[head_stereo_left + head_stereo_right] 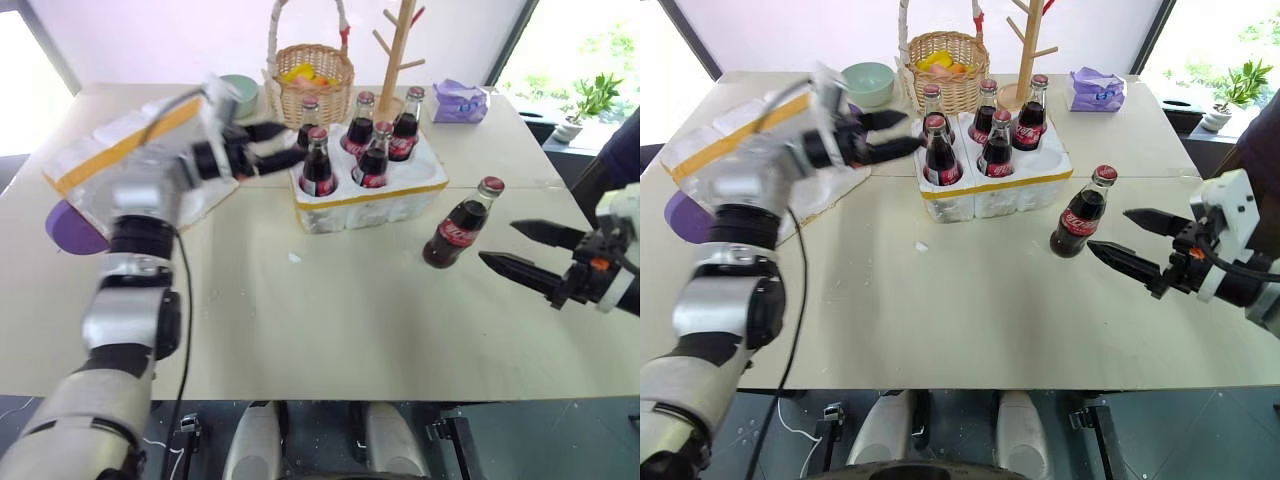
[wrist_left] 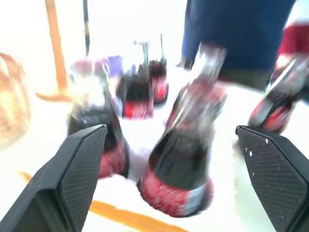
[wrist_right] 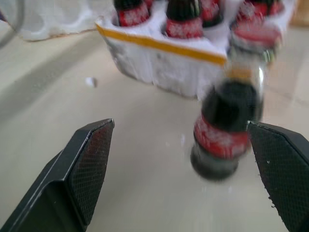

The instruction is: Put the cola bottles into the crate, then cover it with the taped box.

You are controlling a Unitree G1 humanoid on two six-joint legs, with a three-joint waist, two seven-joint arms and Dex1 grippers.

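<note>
The crate, a low white foam block with a yellow band, stands mid-table with several cola bottles upright in its holes. One more cola bottle stands alone on the table to the crate's right. My left gripper is open and level at the crate's left end, beside the nearest bottle and holding nothing. My right gripper is open just right of the lone bottle, not touching it. The taped box lies at the far left, partly behind my left arm.
A wicker basket, a wooden peg stand, a green bowl and a purple tissue pack line the table's far side. A purple object lies by the taped box. A person in dark blue stands beyond the right edge.
</note>
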